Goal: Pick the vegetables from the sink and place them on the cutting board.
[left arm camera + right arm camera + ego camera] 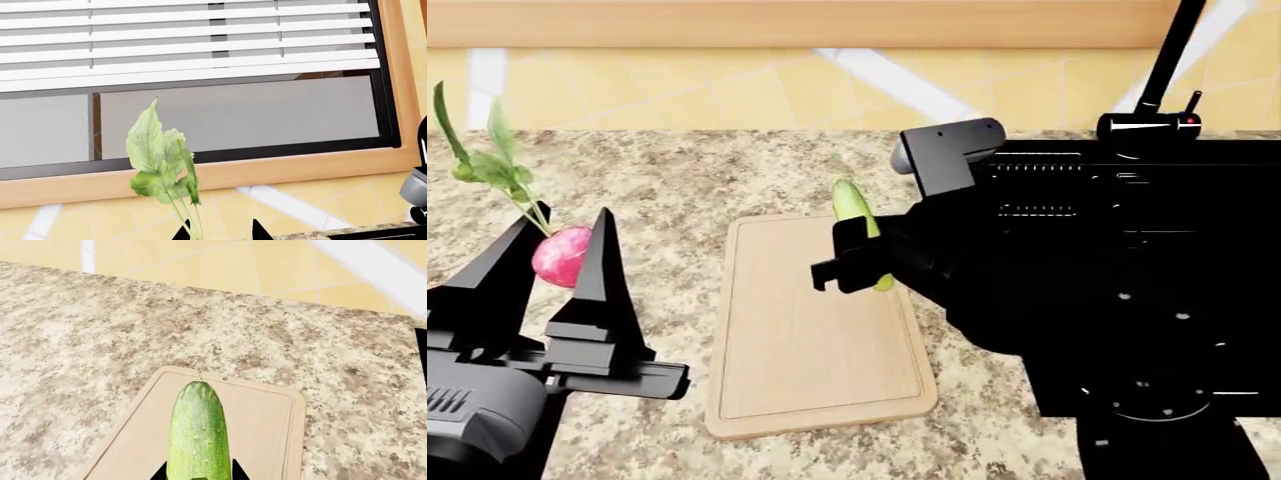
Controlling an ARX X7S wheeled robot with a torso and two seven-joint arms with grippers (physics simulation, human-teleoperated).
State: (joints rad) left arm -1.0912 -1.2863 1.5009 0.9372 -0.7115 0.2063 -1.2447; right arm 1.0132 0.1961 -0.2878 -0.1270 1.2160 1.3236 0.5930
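My left gripper (565, 232) is shut on the pink-red radish (563, 256), held above the granite counter left of the cutting board (814, 340); its green leaves (162, 159) stick up between the fingertips in the left wrist view. My right gripper (857, 262) is shut on the light green cucumber (860, 222), held over the board's far right part. In the right wrist view the cucumber (198, 432) points out from the jaws above the board (267, 425). The black sink (1214, 190) lies at the right, mostly behind my right arm.
The speckled granite countertop (694, 170) surrounds the board. A black faucet (1164, 70) stands behind the sink. A yellow tiled wall (694, 85) and a window with white blinds (187, 40) lie beyond the counter.
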